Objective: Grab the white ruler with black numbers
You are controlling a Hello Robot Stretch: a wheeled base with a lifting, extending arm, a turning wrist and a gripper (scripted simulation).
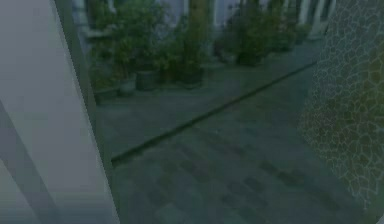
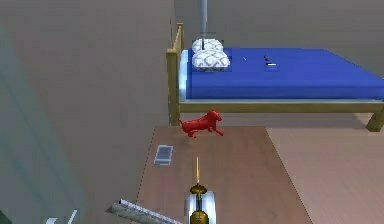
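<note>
A pale, flat strip (image 2: 146,212) lies slanted at the bottom of the arm side view, left of the middle; I can make out no numbers on it. On the blue bed cover (image 2: 300,78) rests a small dark and pale thing (image 2: 268,62), too small to name. Just right of the strip, at the bottom edge, stands a pale and yellow upright object (image 2: 198,205) with a thin orange line rising from it.
A wooden-framed bed (image 2: 173,85) with two pillows (image 2: 210,55) stands farther out. A red dog figure (image 2: 203,124) and a small grey thing (image 2: 163,154) are on the wooden table top. The forward view has potted plants (image 1: 150,45), dark floor (image 1: 220,160) and a pale panel (image 1: 45,110) at its left.
</note>
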